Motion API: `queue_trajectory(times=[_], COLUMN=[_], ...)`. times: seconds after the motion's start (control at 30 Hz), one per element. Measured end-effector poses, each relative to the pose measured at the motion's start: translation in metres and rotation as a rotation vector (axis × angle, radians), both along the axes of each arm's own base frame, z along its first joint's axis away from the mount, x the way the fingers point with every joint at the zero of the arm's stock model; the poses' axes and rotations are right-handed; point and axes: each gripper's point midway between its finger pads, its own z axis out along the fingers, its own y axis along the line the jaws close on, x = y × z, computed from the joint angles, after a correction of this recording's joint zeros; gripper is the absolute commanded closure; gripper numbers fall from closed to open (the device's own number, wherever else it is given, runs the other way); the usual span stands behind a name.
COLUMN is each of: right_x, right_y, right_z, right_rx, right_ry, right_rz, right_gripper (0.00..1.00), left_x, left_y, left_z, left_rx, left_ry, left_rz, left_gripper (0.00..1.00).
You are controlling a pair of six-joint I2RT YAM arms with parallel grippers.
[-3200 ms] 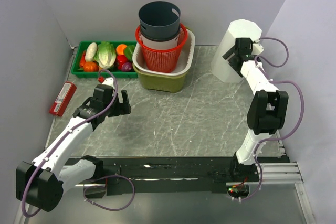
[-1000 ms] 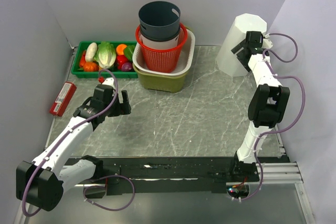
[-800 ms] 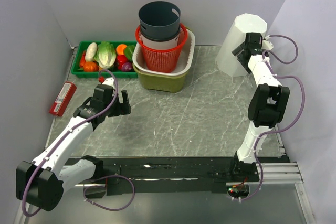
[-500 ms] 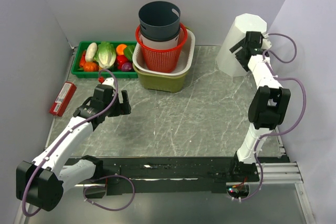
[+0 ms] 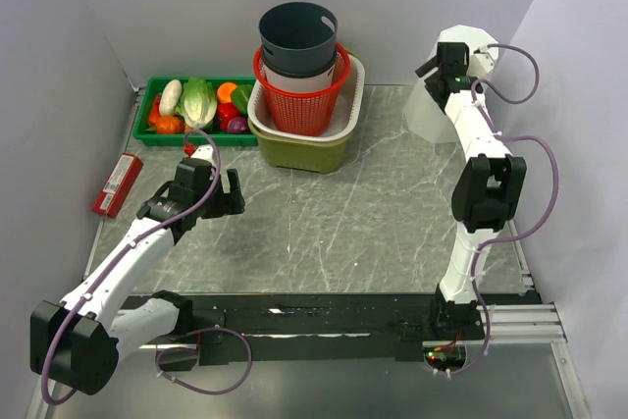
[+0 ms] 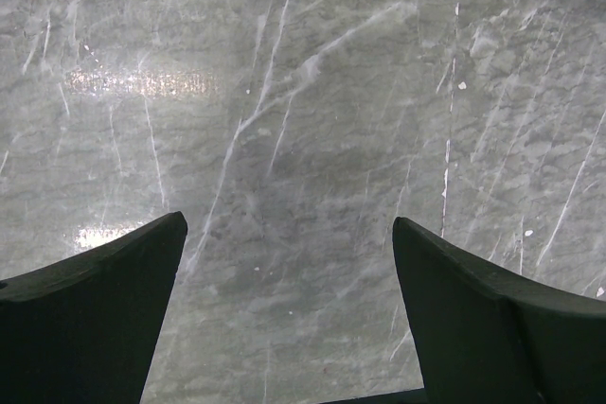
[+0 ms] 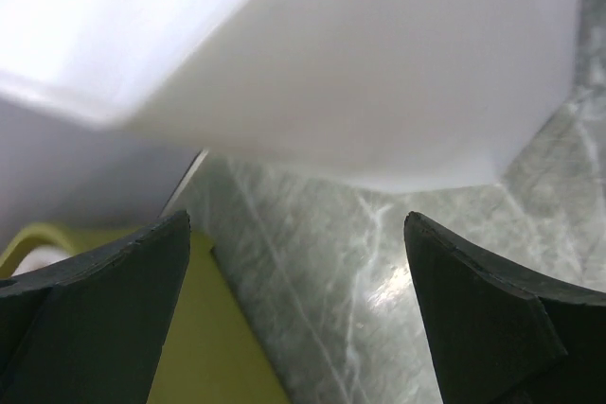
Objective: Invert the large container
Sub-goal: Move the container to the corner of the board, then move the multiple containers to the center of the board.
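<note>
The large white container (image 5: 429, 117) stands at the back right of the table, narrow end up and wide end down, partly hidden behind my right arm. My right gripper (image 5: 438, 59) hovers open and empty by its upper left side. In the right wrist view the white container (image 7: 379, 63) fills the top of the frame, and the right gripper (image 7: 298, 234) has nothing between its jaws. My left gripper (image 5: 218, 191) is open and empty over bare table at the left, and the left wrist view (image 6: 289, 234) shows only marble between its jaws.
A stack of baskets stands at the back centre: an olive basin (image 5: 299, 149), a red mesh basket (image 5: 299, 105) and a dark grey bucket (image 5: 297, 36). A green tray of vegetables (image 5: 196, 105) sits at the back left. A red packet (image 5: 117, 184) lies by the left wall.
My right gripper has swung up to the white container's left side. The container shifted right and back earlier. The left arm has not moved.
</note>
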Motion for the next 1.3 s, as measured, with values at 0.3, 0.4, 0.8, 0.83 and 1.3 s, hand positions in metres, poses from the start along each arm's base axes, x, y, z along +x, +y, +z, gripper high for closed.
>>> queue_trajectory(times=[0.3,0.4,0.8,0.83,1.3], right_x=[-0.009,-0.012,-0.037,-0.045,-0.098], right_y=[-0.031,-0.039,-0.024,-0.019,0.154], right_z=[-0.024,-0.027,-0.046,-0.048,0.0], right_rx=[-0.044,-0.059,-0.022,-0.017,0.081], right_ry=[0.087,0.1,0.151,0.156,-0.001], right_rz=[-0.108,-0.119,0.029,0.049,0.573], right_gripper=[0.0,0.0,0.0,0.0,0.0], left_x=[0.0,0.0,0.0,0.0,0.0], left_y=[0.0,0.0,0.0,0.0,0.0], left_z=[0.0,0.0,0.0,-0.001,0.0], left_rx=[0.0,0.001,0.001,0.001,0.003], left_ry=[0.002,0.001,0.001,0.002,0.0], left_rz=[0.0,0.0,0.0,0.0,-0.002], left_gripper=[0.04,0.04,0.04,0.04,0.04])
